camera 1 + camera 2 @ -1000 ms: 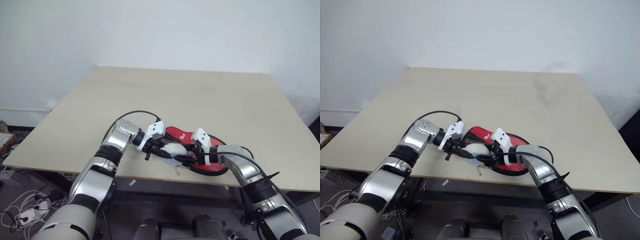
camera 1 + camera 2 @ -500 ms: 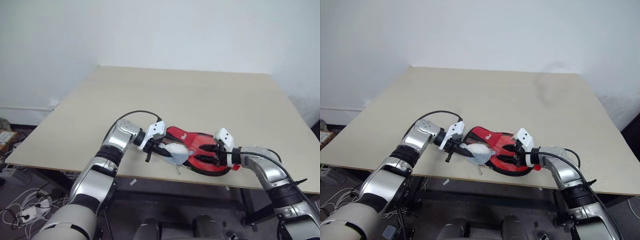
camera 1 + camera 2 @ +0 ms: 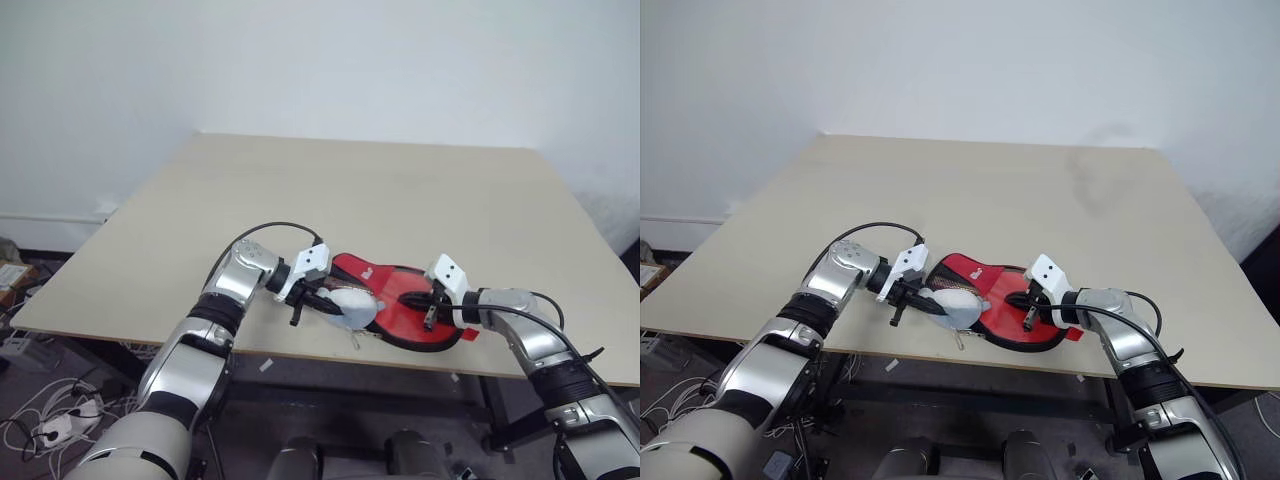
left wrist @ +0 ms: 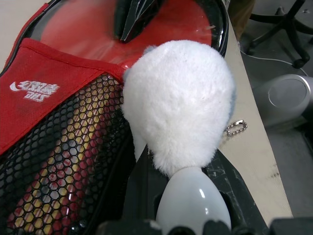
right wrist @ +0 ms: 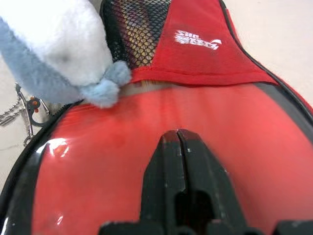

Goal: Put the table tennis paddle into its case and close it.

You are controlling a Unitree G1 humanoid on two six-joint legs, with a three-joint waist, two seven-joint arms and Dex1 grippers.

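Directly under the right gripper [image 5: 180, 147] lies the case [image 3: 415, 322], flat on the worktop [image 3: 400, 200] near its front edge, and the jaws there are shut together with nothing between them, their tips resting on or just over the clear panel, through which the red face of the table tennis paddle [image 5: 146, 166] shows. The paddle looks already housed: its round face sits beneath these jaws, and a strip of pale handle [image 5: 146, 87] peeps out ahead of the tips, under the red flap with the white logo and on beneath the black mesh.

So the long axis runs from the right jaws toward the left gripper [image 3: 312, 303], round end by the right arm, narrow handle end by the left. The left jaws are closed on the base of a fluffy white charm [image 4: 178, 103] (it seems to hang off the case by a small ball chain), right beside the mesh pocket.

What remains, by my reading, is the closing. The edge to be drawn shut follows the narrow handle end, so the left arm is the nearer one for that run, while the right is placed to steady the round end. I cannot make out the fastener itself.
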